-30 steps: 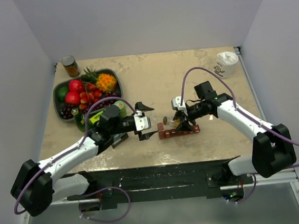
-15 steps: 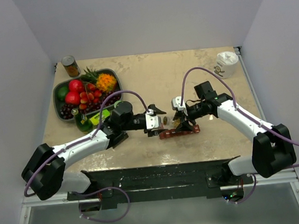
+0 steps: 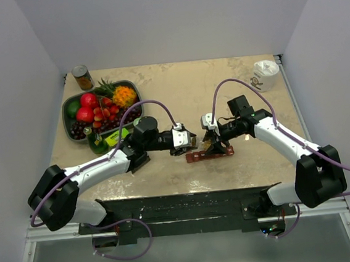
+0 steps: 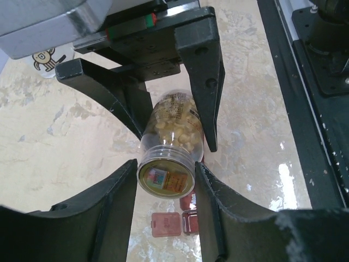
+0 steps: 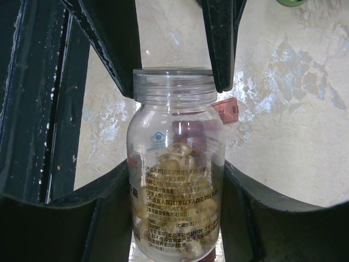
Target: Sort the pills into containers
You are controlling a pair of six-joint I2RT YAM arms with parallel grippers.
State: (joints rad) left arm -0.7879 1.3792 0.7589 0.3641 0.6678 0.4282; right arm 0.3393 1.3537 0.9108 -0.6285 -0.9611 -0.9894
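Note:
A clear bottle [image 5: 174,180] of golden-amber pills [image 5: 182,164] lies sideways in my right gripper [image 5: 174,185], which is shut on its body. My left gripper [image 4: 165,170] faces it from the other side, and both its fingers [image 4: 117,210] press the sides of the clear cap [image 4: 165,179]. In the top view the two grippers [image 3: 190,143] [image 3: 211,141] meet just above the left end of the containers [image 3: 209,154], a dark red strip of joined compartments. One compartment lid [image 4: 165,224] lies open below the cap.
At the back left stands a grey bowl [image 3: 71,104] of fruit, with a tin can [image 3: 82,77] behind it. A green bottle [image 3: 99,144] lies by the left arm. A white cup [image 3: 265,74] sits at the back right.
My left arm has swung right to the bottle and its jaws have narrowed from wide open onto the cap. The right arm and the bottle have stayed in place.

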